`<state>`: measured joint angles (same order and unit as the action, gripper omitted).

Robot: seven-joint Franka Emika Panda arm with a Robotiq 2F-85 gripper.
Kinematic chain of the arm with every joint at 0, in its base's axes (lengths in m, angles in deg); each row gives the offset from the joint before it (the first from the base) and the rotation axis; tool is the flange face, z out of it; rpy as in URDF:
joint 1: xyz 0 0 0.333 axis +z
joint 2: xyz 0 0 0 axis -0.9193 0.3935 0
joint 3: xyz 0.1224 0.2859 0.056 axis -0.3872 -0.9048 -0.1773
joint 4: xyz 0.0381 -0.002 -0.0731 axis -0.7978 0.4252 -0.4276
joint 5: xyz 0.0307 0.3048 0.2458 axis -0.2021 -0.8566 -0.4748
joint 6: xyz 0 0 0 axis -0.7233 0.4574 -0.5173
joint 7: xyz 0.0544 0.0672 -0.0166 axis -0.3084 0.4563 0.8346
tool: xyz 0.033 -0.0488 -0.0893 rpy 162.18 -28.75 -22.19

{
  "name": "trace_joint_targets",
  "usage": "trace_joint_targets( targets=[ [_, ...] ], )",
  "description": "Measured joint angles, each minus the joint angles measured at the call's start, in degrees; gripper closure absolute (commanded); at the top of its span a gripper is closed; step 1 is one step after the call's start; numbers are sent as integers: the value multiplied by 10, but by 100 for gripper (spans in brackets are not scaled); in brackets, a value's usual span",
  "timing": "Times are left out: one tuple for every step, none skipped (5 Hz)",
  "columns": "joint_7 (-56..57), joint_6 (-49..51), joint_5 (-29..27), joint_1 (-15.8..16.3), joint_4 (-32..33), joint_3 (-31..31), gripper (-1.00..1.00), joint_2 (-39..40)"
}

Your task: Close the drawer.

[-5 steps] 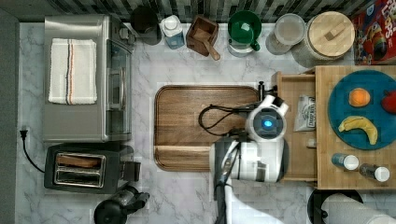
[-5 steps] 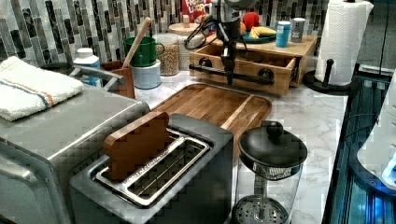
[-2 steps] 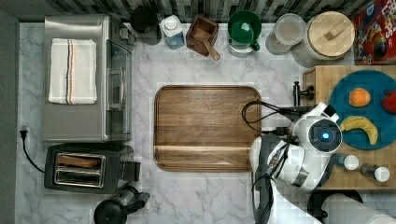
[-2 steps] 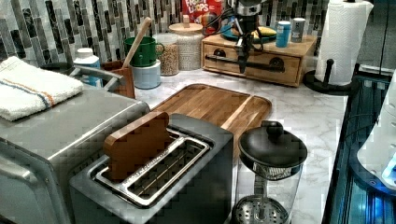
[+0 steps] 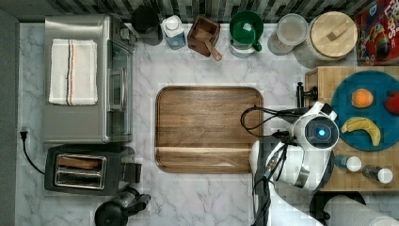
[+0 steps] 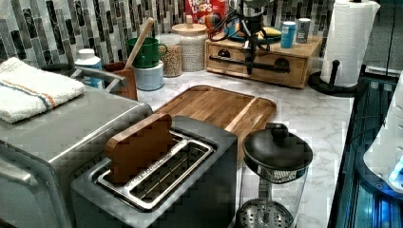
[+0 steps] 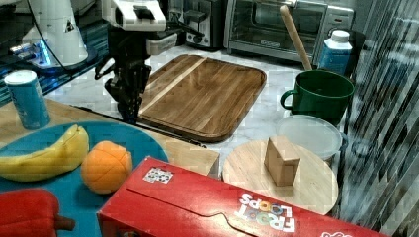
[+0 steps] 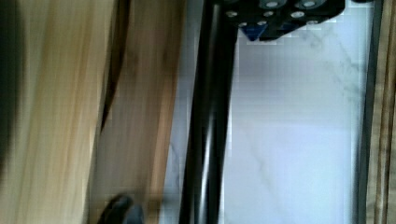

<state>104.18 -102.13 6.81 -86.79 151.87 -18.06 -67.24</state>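
Right at the fingers [image 6: 250,66], the drawer [image 6: 256,64] sits pushed flush into its light-wood cabinet, so that its front panel lines up with the cabinet face. That front is a pale wooden strip carrying a black bar handle [image 6: 249,64] held off the wood by two round black mounts. The handle's long axis runs level along the cabinet front, parallel to the near edge of the walnut cutting board [image 5: 208,128], and the drawer front faces that board across a bare strip of marble desk [image 5: 197,197]. In the left view the fingers hang straight down in front of the handle, their tips at the bar's height and about midway along it; whether they are spread or closed cannot be told. The wrist view shows the black bar [image 8: 208,121] as a long dark rod running beside the wood front [image 8: 140,116], with white marble on its other side. Above the fingers, on the cabinet top, a blue plate [image 5: 371,89] holds a banana [image 5: 361,129] and an orange [image 5: 362,98]. In the right view the fingers [image 7: 129,111] point down just beyond the plate's far rim, the cutting board lying past them.
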Motion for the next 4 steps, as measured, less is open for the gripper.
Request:
trace_joint_targets(
  targets=[
    [16, 16, -4, -3, -6, 0, 100, 0],
    [21, 21, -6, -3, -9, -1, 100, 2],
    [21, 21, -9, -3, -9, -1, 100, 2],
    [21, 20, -10, -4, -10, -1, 100, 2]
  ],
)
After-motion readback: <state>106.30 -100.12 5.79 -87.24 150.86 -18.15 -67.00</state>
